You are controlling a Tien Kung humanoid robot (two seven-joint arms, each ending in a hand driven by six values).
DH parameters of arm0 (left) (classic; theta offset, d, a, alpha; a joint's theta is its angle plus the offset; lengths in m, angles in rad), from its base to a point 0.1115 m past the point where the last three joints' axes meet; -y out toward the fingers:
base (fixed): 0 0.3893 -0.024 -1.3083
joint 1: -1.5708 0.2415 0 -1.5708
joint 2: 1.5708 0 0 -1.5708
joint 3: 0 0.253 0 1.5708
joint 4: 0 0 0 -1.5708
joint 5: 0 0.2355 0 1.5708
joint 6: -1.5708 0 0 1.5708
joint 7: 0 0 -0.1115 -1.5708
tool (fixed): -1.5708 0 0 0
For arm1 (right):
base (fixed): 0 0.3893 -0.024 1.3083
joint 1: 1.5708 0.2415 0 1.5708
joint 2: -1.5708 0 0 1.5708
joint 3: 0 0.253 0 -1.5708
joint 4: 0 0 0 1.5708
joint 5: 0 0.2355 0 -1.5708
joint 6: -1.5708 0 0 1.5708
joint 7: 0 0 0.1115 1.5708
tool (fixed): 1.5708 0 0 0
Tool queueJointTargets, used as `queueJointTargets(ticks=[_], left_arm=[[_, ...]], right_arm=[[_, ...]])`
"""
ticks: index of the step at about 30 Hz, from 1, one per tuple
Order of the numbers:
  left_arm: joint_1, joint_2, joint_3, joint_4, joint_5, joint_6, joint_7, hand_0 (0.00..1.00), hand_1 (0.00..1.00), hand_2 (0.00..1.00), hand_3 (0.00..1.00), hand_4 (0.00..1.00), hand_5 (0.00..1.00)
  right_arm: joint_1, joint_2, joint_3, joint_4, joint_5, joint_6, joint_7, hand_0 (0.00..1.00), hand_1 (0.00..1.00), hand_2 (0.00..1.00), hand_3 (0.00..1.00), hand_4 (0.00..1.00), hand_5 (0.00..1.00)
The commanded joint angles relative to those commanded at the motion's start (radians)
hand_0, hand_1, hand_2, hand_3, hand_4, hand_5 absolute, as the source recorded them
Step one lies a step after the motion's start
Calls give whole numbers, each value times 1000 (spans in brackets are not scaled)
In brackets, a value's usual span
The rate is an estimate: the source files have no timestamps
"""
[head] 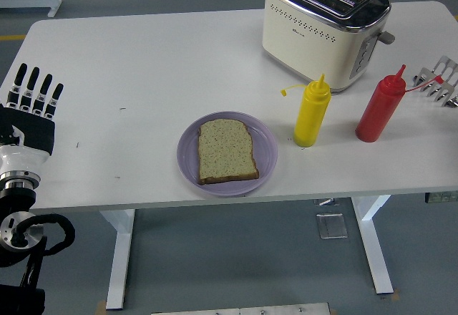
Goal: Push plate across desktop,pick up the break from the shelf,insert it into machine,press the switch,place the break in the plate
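Observation:
A slice of brown bread (226,150) lies flat on a purple plate (265,140) near the table's front edge. The cream and chrome toaster (323,26) stands at the back right, both slots empty, its lever on the right side. A metal rack (442,80) pokes in at the right edge. My left hand (33,97) hovers over the table's left edge, far from the plate, its fingers straight and holding nothing. My right hand is out of view.
A yellow squeeze bottle (312,112) and a red squeeze bottle (381,108) stand between the plate and the toaster, right of the plate. White table (143,79) surface stretches between my left hand and the plate.

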Motion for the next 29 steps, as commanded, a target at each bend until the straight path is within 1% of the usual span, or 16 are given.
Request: queueJointTargets(ticks=[8,22,29], left_arm=[[0,-1,-4,1,0,-1,1,849,857,872,776,537,998],[10,1,1,2,0,-2,1,848,856,871,776,537,998],[19,0,3,2,-3,4,-10,848,855,871,775,537,998]], right_arm=[[-2,5,1,0,-3,3,-2,813,773,788,793,443,549],[-12,0,-6,-1,-4,6,-4,813,772,784,789,442,549],[-22,2,-4,-3,-3,5,-4,813,771,783,787,442,549]])
